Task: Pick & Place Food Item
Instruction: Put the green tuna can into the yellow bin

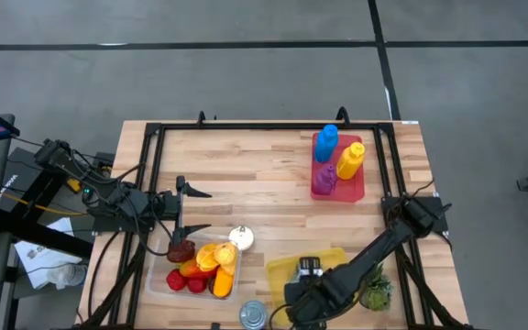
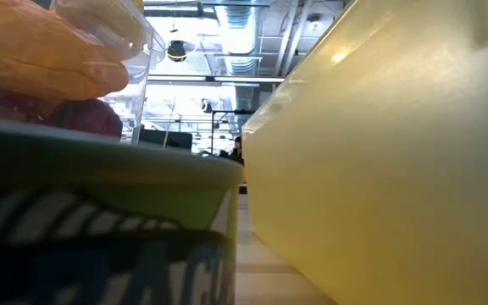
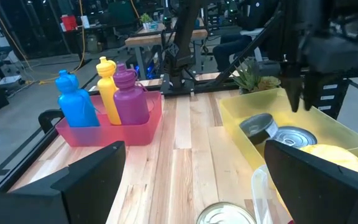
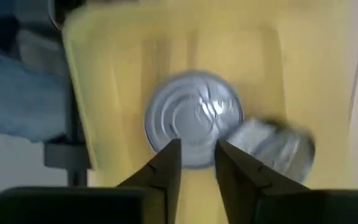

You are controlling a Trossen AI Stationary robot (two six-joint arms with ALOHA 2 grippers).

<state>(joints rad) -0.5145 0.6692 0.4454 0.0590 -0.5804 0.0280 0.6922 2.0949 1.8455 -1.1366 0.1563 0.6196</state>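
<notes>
The right gripper [image 4: 196,163] is hanging over the yellow bin [image 1: 282,270] with its fingers [image 4: 166,165] standing slightly apart, a narrow gap between them and nothing pinched; directly beneath them an upright can [image 4: 193,118] is showing its silver lid, with a second can [image 4: 272,146] lying tilted just beside it, both inside the bin. The left gripper [image 1: 191,211] is waiting near the clear fruit container [image 1: 159,284], its fingers spread wide and empty. By my reading, the can under the right fingers is sitting well below them and the grip is opening empty, so no can is being let go right now. Another can [image 1: 253,315] is standing on the counter [image 1: 264,174] between the fruit container and the bin, probably left to move. The pale wooden counter is also carrying a pink tray [image 1: 360,192] of coloured bottles [image 1: 337,156], and a grey floor is surrounding it.
</notes>
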